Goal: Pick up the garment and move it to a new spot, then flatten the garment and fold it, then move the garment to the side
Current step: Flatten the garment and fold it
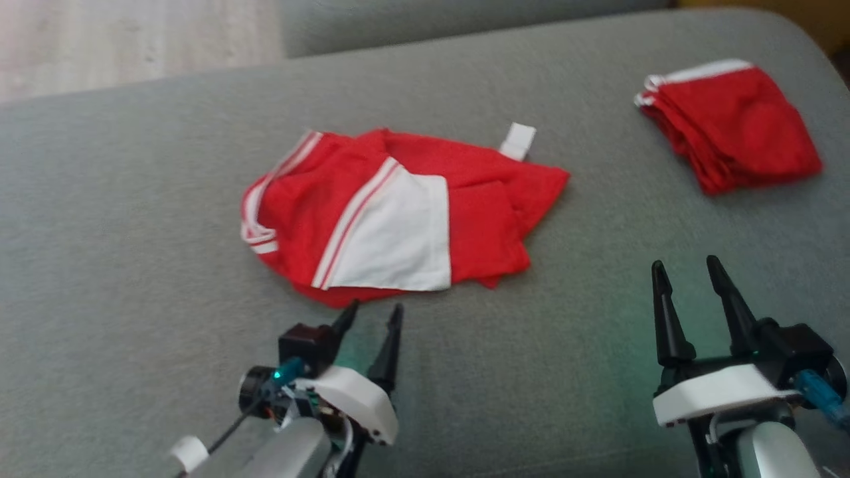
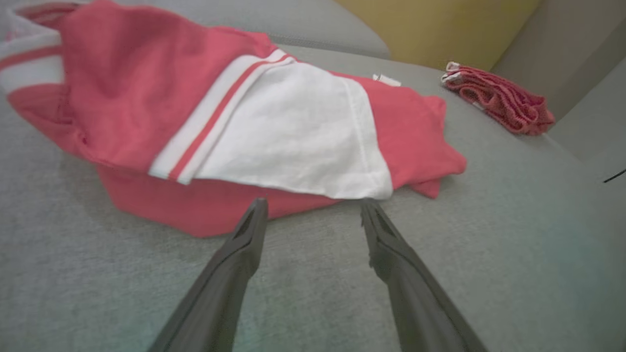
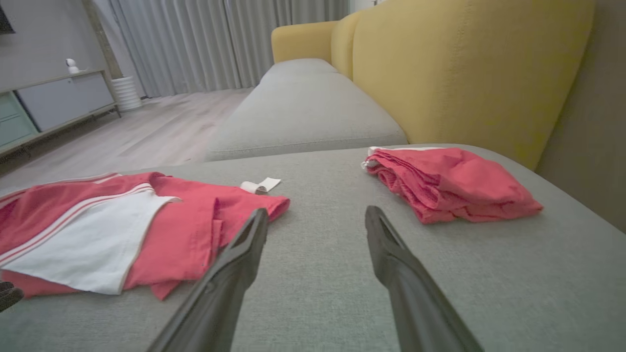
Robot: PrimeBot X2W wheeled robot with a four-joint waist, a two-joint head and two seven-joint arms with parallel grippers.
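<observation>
A red garment [image 1: 398, 212] with white panel and white stripes lies crumpled in the middle of the grey cushion [image 1: 133, 265]; it shows large in the left wrist view [image 2: 244, 127] and at the left of the right wrist view [image 3: 122, 225]. My left gripper [image 1: 373, 315] [image 2: 313, 208] is open, its tips right at the garment's near hem, nothing between the fingers. My right gripper [image 1: 687, 269] [image 3: 315, 217] stands open over bare cushion, to the right of the garment and apart from it.
A second red garment [image 1: 727, 123] [image 3: 450, 183] [image 2: 499, 98] lies folded at the cushion's far right. A yellow sofa back [image 3: 464, 68] rises beyond it. Wooden floor [image 1: 133, 40] lies past the cushion's far left edge, with another grey cushion [image 3: 303, 112] behind.
</observation>
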